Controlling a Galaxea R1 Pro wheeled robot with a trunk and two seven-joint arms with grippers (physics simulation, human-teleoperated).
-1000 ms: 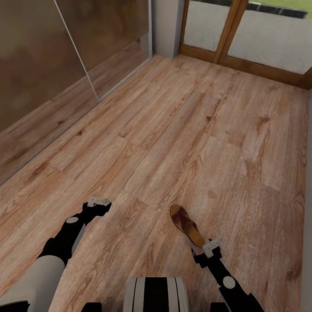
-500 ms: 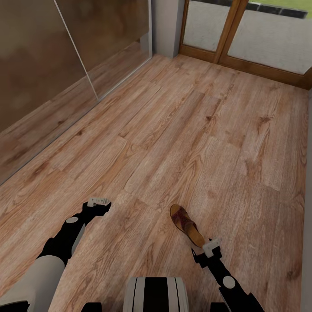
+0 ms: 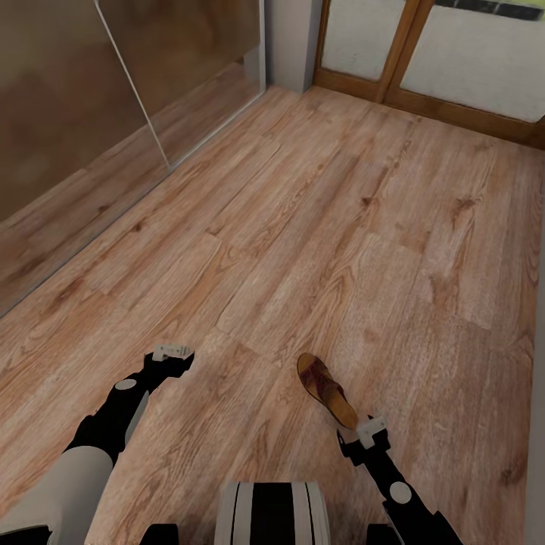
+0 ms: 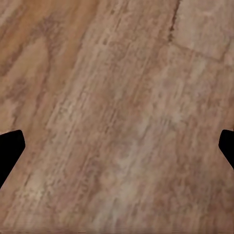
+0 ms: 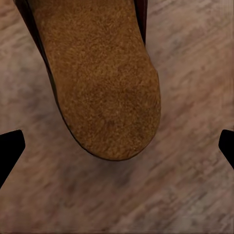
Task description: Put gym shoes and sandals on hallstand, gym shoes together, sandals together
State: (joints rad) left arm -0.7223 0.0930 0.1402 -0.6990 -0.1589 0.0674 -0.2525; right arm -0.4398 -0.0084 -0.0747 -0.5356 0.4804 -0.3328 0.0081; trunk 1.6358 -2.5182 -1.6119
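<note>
One brown sandal (image 3: 325,388) with a tan insole lies on the corridor floor (image 3: 318,227), slightly right of centre and close to me. My right gripper (image 3: 370,429) hovers just behind its heel end. In the right wrist view the sandal's rounded end (image 5: 100,78) lies ahead of the open gripper (image 5: 117,148), whose black fingertips (image 5: 9,151) stand wide apart at the frame's sides, touching nothing. My left gripper (image 3: 172,352) hangs open over bare planks (image 4: 117,97), well left of the sandal. The gym shoes and the hallstand are out of view.
A mirrored sliding-door wardrobe (image 3: 91,98) runs along the left side. A wood-framed glass door (image 3: 424,53) closes the far end, with a grey wall corner (image 3: 291,38) beside it. My base (image 3: 272,511) shows at the bottom edge.
The head view has shifted slightly, so the far door and floor sit a little higher in the picture. Sandal and both arms keep their places.
</note>
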